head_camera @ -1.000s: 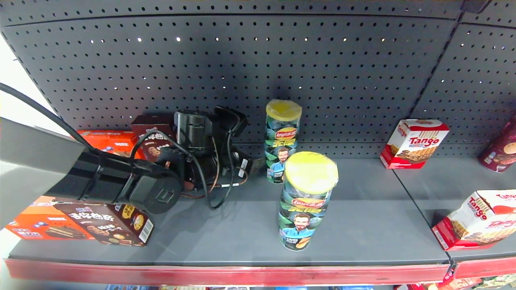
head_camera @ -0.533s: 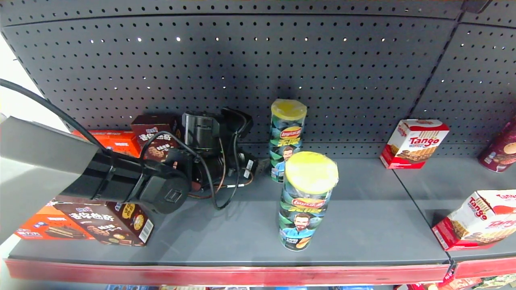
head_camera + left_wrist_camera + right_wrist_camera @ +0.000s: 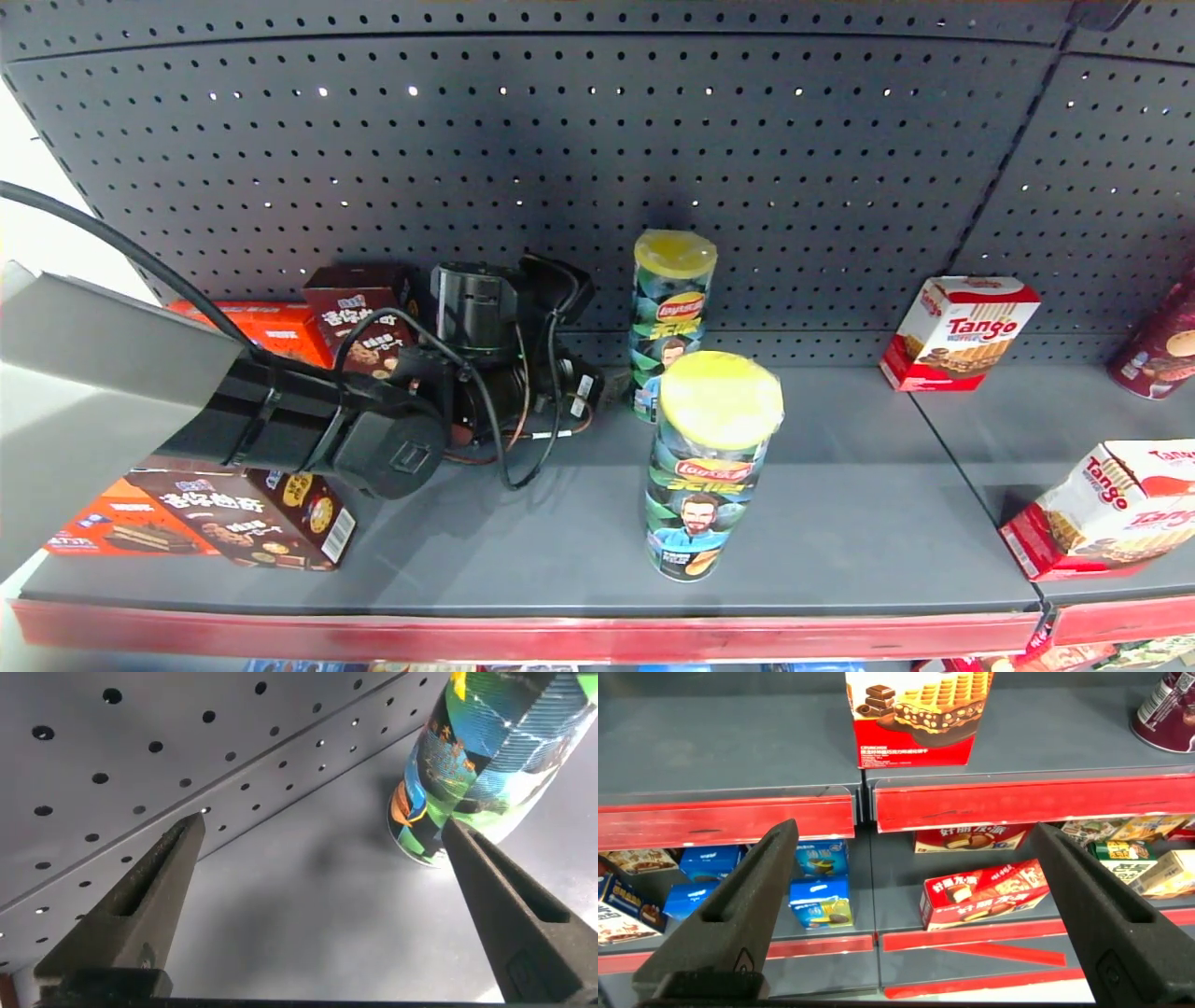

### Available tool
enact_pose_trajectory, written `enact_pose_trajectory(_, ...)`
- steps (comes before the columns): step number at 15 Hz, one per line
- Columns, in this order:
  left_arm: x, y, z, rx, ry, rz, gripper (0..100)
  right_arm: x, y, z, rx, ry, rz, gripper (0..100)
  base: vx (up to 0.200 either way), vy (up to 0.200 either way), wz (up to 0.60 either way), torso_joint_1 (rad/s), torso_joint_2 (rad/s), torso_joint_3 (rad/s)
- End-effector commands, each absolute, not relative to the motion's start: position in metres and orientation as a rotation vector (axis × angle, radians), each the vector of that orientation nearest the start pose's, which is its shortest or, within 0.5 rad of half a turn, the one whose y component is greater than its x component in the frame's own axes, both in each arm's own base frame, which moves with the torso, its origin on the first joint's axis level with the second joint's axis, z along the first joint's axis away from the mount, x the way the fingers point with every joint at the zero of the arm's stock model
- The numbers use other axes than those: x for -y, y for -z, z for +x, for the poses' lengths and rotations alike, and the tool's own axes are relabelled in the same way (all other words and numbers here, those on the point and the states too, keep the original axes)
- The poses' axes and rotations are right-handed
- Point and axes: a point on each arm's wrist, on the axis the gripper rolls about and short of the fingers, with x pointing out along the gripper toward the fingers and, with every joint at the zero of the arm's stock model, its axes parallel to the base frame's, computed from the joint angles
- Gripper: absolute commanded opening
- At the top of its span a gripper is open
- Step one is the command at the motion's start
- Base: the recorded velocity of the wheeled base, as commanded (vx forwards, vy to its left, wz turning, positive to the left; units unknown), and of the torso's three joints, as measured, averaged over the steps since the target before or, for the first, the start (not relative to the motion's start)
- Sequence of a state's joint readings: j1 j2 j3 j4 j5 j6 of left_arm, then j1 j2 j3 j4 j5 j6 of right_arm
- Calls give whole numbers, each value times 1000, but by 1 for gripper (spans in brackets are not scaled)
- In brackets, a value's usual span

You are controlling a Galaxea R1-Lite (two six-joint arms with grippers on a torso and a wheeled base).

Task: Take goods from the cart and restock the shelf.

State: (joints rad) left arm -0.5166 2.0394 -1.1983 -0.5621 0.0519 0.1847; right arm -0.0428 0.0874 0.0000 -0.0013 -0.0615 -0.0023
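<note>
The task's thing here is the tall green-and-blue cardboard chips tube with a yellow plastic lid (image 3: 674, 322). It stands upright at the back of the grey metal shelf (image 3: 840, 523), just in front of the dark perforated back panel (image 3: 560, 168). Its long axis runs straight up and down.

A second tube of the same kind (image 3: 711, 467) stands nearer the shelf's front edge, a little to the right, apart from the first.

The left gripper (image 3: 322, 831) lies low over the shelf, just to the left of the rear tube's base. Its black fingers are spread wide and hold nothing. In the left wrist view the tube stands outside the gap, just beyond one fingertip, and I cannot tell whether they touch. So the tube lies to the robot's right of that hand, and the left arm is by far the nearer one.

To my eye the tube looks set down and let go. If so, the arm needs to draw back towards the shelf front without brushing either tube.

Behind the arm are a brown biscuit box (image 3: 359, 322) and an orange box (image 3: 261, 327). A red-and-white wafer box (image 3: 962, 331) sits well off to the right.

The right gripper (image 3: 912, 829) hangs before the lower shelves with their red rails, its fingers apart and empty.
</note>
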Motion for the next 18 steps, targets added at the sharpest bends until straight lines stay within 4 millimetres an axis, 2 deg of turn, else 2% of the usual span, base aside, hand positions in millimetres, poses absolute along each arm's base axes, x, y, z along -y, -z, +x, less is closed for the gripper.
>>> enact_pose_trajectory(1, 188, -184, 344, -180, 471, 247, 100, 1, -77, -16, -88, 104, -4, 100, 0, 0, 0, 0, 0, 0)
enact_pose_trajectory(3, 179, -212, 328, -116, 461, 227, 100, 1, -77, -16, -88, 104, -4, 100, 0, 0, 0, 0, 0, 0)
enact_pose_trajectory(4, 174, -224, 314, -91, 463, 223, 100, 1, -77, -16, -88, 104, -4, 100, 0, 0, 0, 0, 0, 0)
enact_pose_trajectory(6, 160, -245, 274, -45, 481, 209, 100, 1, -78, -16, -86, 104, -4, 100, 0, 0, 0, 0, 0, 0)
enact_pose_trajectory(7, 151, -254, 247, -13, 498, 200, 100, 1, -77, -16, -88, 104, -4, 100, 0, 0, 0, 0, 0, 0)
enact_pose_trajectory(9, 127, -264, 204, 38, 499, 185, 100, 1, -77, -16, -88, 103, -4, 100, 0, 0, 0, 0, 0, 0)
enact_pose_trajectory(12, 79, -264, 129, 131, 471, 142, 100, 1, -77, -16, -88, 104, -4, 100, 0, 0, 0, 0, 0, 0)
enact_pose_trajectory(13, 51, -265, 86, 220, 454, 113, 100, 1, -78, -16, -86, 104, -4, 100, 0, 0, 0, 0, 0, 0)
enact_pose_trajectory(14, 37, -261, 64, 253, 444, 103, 100, 1, -78, -16, -86, 104, -4, 100, 0, 0, 0, 0, 0, 0)
enact_pose_trajectory(15, 22, -250, 40, 254, 430, 99, 100, 1, -77, -16, -88, 104, -4, 100, 0, 0, 0, 0, 0, 0)
enact_pose_trajectory(17, 1, -220, 7, 209, 361, 116, 100, 1, -77, -16, -88, 104, -4, 100, 0, 0, 0, 0, 0, 0)
enact_pose_trajectory(18, -6, -196, -11, 197, 186, 133, 100, 1, -78, -16, -86, 104, -4, 100, 0, 0, 0, 0, 0, 0)
